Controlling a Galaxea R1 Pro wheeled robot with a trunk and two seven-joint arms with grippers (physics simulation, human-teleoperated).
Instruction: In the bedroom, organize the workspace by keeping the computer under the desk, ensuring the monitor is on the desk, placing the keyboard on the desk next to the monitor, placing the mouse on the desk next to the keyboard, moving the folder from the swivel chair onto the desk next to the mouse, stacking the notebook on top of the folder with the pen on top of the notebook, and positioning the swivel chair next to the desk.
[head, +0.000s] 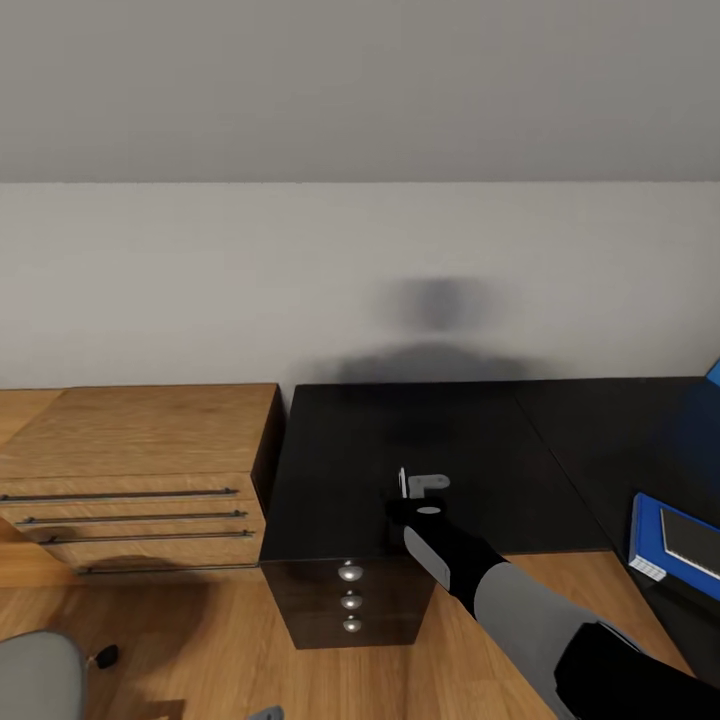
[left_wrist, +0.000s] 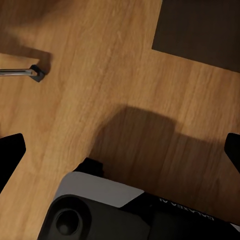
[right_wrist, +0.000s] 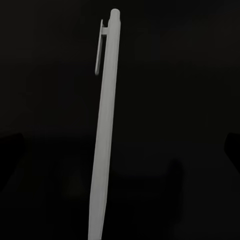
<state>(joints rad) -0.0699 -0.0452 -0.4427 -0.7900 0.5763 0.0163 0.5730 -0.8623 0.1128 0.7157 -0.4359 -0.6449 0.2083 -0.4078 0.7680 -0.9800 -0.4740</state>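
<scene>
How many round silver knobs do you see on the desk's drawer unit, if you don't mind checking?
3, in one vertical column on the drawer unit's front: top knob, middle knob, bottom knob. None seems hidden, though the right arm passes nearby.

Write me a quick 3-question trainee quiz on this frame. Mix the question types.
1. True or false: the right gripper has its jaws wide apart, with the pen between them.
2. How many round silver knobs show on the drawer unit of the desk? A) two B) three C) five
3. Fill in: at the head view's right edge, the dark notebook lies on the blue ____.

Key: 1 true; 2 B; 3 folder.
</scene>
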